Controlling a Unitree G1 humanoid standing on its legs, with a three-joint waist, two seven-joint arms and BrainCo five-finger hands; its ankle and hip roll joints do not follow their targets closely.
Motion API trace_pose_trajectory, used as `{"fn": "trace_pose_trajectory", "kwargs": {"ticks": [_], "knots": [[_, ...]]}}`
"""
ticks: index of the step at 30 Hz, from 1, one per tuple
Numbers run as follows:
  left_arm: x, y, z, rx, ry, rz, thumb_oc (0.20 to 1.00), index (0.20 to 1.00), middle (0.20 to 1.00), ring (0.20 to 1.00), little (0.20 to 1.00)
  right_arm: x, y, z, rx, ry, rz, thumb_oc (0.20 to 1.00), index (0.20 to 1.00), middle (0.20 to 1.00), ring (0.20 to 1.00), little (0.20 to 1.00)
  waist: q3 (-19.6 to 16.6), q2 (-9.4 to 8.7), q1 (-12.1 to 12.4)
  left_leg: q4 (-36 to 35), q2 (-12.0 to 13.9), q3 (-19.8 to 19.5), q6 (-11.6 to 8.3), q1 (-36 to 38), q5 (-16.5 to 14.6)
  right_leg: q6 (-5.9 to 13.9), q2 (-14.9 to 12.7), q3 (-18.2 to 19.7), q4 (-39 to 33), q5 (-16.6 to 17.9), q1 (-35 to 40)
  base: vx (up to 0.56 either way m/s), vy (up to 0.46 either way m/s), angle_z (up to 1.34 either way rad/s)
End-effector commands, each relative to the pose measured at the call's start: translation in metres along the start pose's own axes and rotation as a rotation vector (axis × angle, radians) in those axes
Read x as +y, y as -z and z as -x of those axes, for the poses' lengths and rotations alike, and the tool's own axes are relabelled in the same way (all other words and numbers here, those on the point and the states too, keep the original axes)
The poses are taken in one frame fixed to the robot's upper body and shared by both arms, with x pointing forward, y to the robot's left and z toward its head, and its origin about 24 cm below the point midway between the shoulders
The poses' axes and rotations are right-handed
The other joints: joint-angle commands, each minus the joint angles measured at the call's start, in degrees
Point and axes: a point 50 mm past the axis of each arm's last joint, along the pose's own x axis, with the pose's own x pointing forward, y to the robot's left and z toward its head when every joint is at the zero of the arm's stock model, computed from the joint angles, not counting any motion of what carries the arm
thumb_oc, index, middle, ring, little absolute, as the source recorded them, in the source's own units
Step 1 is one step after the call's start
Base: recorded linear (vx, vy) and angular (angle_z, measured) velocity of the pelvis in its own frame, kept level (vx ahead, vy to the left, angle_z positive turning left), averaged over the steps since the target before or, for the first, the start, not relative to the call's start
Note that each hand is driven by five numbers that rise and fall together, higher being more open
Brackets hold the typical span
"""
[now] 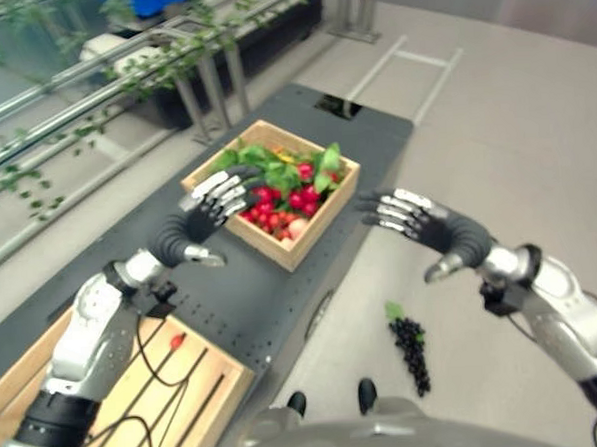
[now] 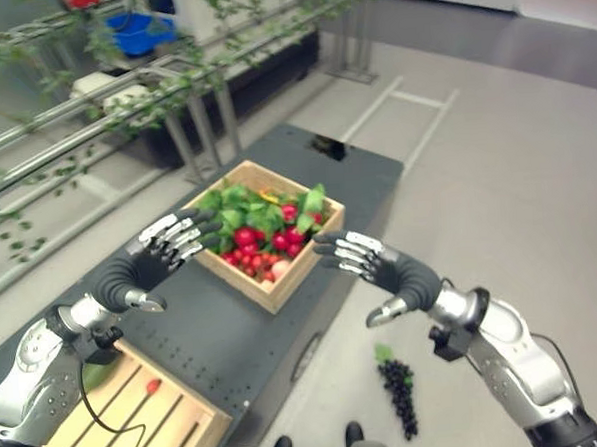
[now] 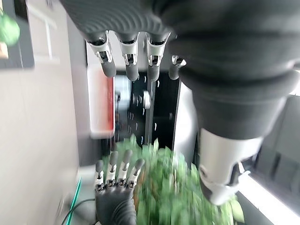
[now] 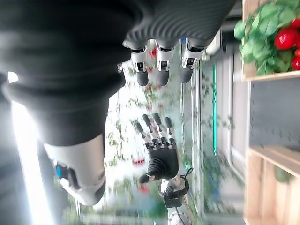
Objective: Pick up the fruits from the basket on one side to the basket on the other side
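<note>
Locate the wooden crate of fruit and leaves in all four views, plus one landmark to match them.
Left eye view: fruit crate at centre, on the dark table.
Right eye view: centre, between the left hand and right hand.
Left wrist view: blurred green leaves along the bottom edge, crate walls unclear.
Right wrist view: upper right corner.
Shared landmark: the crate's green leaves.

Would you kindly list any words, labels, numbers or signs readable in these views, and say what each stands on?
No text can be read in any view.
Light wooden crate of red fruit and green leaves: no label visible.
Empty slatted wooden crate: no print visible.
Dark grey perforated table: no markings legible.
Bunch of dark grapes on the floor: no tag.
Left hand and right hand: nothing legible.
</note>
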Motion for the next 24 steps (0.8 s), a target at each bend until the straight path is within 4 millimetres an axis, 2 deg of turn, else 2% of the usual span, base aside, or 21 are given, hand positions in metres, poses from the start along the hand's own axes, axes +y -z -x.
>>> {"fn": "trace_pose_trajectory", "kwargs": {"ticks": [1,2,3,4,5,6,7,8,10,11,15,16,17,18,21,24], "knots": [[0.003,-0.031,-0.011,-0.068,0.055,-0.138,1.0,1.0,1.0,1.0,1.0,-0.001,-0.039,-0.017,-0.172,-0.062,0.096,1.0,1.0,1.0,1.0,1.0,-0.7,-3.2,1.5,3.1,2.5,2.4,-0.93,3.6,-4.5,5.36,-1.7,-1.8,1.7,-2.6,-1.7,0.0,-0.353,1.13],[0.002,-0.028,-0.013,-0.067,0.049,-0.124,1.0,1.0,1.0,1.0,1.0,-0.004,-0.042,-0.015,-0.165,-0.046,0.108,1.0,1.0,1.0,1.0,1.0,-0.6,-3.23,1.7,2.3,3.7,3.8,-1.82,1.7,-2.6,4.86,-1.4,-5.2,1.2,-3.6,-0.1,0.0,-0.352,1.05],[0.002,-0.028,-0.013,-0.067,0.05,-0.124,1.0,1.0,1.0,1.0,1.0,-0.004,-0.042,-0.015,-0.165,-0.045,0.108,1.0,1.0,1.0,1.0,1.0,-0.7,-3.33,1.5,2.2,3.5,3.6,-1.79,1.5,-2.3,4.92,-1.5,-5.3,1.1,-3.4,-0.3,-0.09,-0.373,1.32],[0.004,-0.027,-0.018,-0.077,0.032,-0.12,1.0,1.0,1.0,1.0,1.0,-0.006,-0.045,-0.013,-0.176,-0.024,0.114,1.0,1.0,1.0,1.0,1.0,-0.1,-3.53,1.0,1.5,4.1,11.1,-1.52,-2.0,0.3,4.67,-1.5,-8.7,-0.4,-3.6,0.8,-0.08,-0.17,1.04],[0.004,-0.027,-0.018,-0.078,0.033,-0.121,1.0,1.0,1.0,1.0,1.0,-0.006,-0.045,-0.013,-0.176,-0.023,0.115,1.0,1.0,1.0,1.0,1.0,-0.2,-3.58,0.9,1.5,4.0,11.0,-1.48,-2.3,0.6,4.71,-1.6,-8.8,-0.5,-3.4,0.6,-0.17,-0.291,1.47],[0.004,-0.028,-0.023,-0.087,0.043,-0.118,1.0,1.0,1.0,1.0,1.0,-0.008,-0.048,-0.016,-0.18,-0.019,0.134,1.0,1.0,1.0,1.0,1.0,0.0,-4.27,0.3,4.2,5.3,22.1,-1.38,-4.2,0.1,4.77,-2.3,-12.0,-2.2,-2.7,1.1,-0.14,-0.159,1.48],[0.005,-0.028,-0.025,-0.093,0.042,-0.121,1.0,1.0,1.0,1.0,1.0,-0.009,-0.049,-0.017,-0.18,-0.014,0.145,1.0,1.0,1.0,1.0,1.0,-0.1,-4.6,0.3,6.5,5.9,26.8,-0.96,-4.3,-1.1,4.58,-2.9,-14.1,-2.8,-2.3,1.1,-0.14,-0.161,1.53],[0.005,-0.028,-0.025,-0.093,0.042,-0.122,1.0,1.0,1.0,1.0,1.0,-0.009,-0.049,-0.017,-0.18,-0.014,0.146,1.0,1.0,1.0,1.0,1.0,-0.2,-4.63,0.2,6.5,5.8,26.7,-0.92,-4.6,-1.0,4.59,-3.0,-14.2,-2.8,-2.2,1.0,-0.08,-0.076,0.93],[0.003,-0.028,-0.028,-0.097,0.053,-0.118,1.0,1.0,1.0,1.0,1.0,-0.01,-0.048,-0.017,-0.191,0.003,0.129,1.0,1.0,1.0,1.0,1.0,-0.6,-4.85,0.0,8.9,7.6,32.6,-0.5,-2.5,-2.2,4.0,-3.2,-16.7,-3.4,-2.2,1.3,-0.06,-0.102,0.58],[0.0,-0.028,-0.03,-0.1,0.075,-0.104,1.0,1.0,1.0,1.0,1.0,-0.01,-0.046,-0.016,-0.196,0.013,0.117,1.0,1.0,1.0,1.0,1.0,-1.4,-4.83,-0.6,10.2,8.7,35.6,-0.75,0.0,-3.1,3.19,-3.0,-19.4,-3.9,-2.5,1.6,-0.04,-0.101,0.82],[-0.004,-0.027,-0.032,-0.099,0.1,-0.099,1.0,1.0,1.0,1.0,1.0,-0.01,-0.041,-0.013,-0.209,0.038,0.088,1.0,1.0,1.0,1.0,1.0,-2.6,-4.17,-1.3,10.0,10.4,35.8,-1.82,5.4,-5.5,2.3,-1.6,-21.8,-3.8,-4.3,2.5,0.02,-0.031,1.08],[-0.006,-0.027,-0.035,-0.097,0.118,-0.105,1.0,1.0,1.0,1.0,1.0,-0.011,-0.04,-0.01,-0.217,0.055,0.072,1.0,1.0,1.0,1.0,1.0,-3.4,-4.14,-1.9,8.2,12.0,37.0,-2.35,7.6,-5.3,2.15,-1.8,-24.3,-4.1,-3.9,1.9,-0.05,0.046,0.99],[-0.006,-0.027,-0.035,-0.096,0.118,-0.105,1.0,1.0,1.0,1.0,1.0,-0.011,-0.04,-0.01,-0.218,0.055,0.071,1.0,1.0,1.0,1.0,1.0,-3.4,-4.15,-2.0,8.0,11.9,36.8,-2.38,7.6,-5.2,2.17,-1.8,-24.4,-4.2,-3.9,1.9,-0.09,0.128,1.59],[-0.006,-0.027,-0.035,-0.092,0.119,-0.114,1.0,1.0,1.0,1.0,1.0,-0.011,-0.037,-0.009,-0.222,0.069,0.058,1.0,1.0,1.0,1.0,1.0,-4.2,-3.66,-2.3,4.2,12.7,37.1,-2.98,9.3,-5.5,2.31,-2.1,-25.9,-4.5,-3.3,1.5,-0.06,0.124,1.66],[-0.005,-0.028,-0.033,-0.082,0.116,-0.13,1.0,1.0,1.0,1.0,1.0,-0.011,-0.034,-0.007,-0.228,0.091,0.046,1.0,1.0,1.0,1.0,1.0,-4.6,-3.49,-2.1,1.8,12.9,37.4,-3.33,9.8,-5.4,2.66,-2.5,-26.7,-4.8,-2.6,1.4,-0.05,0.129,1.2],[-0.003,-0.028,-0.032,-0.066,0.109,-0.153,1.0,1.0,1.0,1.0,1.0,-0.014,-0.033,-0.004,-0.248,0.138,0.042,1.0,1.0,1.0,1.0,1.0,-3.9,-3.57,-1.7,-0.4,12.5,39.1,-2.79,8.7,-5.5,3.95,-4.5,-28.2,-4.9,-0.2,1.1,-0.12,0.295,0.4]]}}
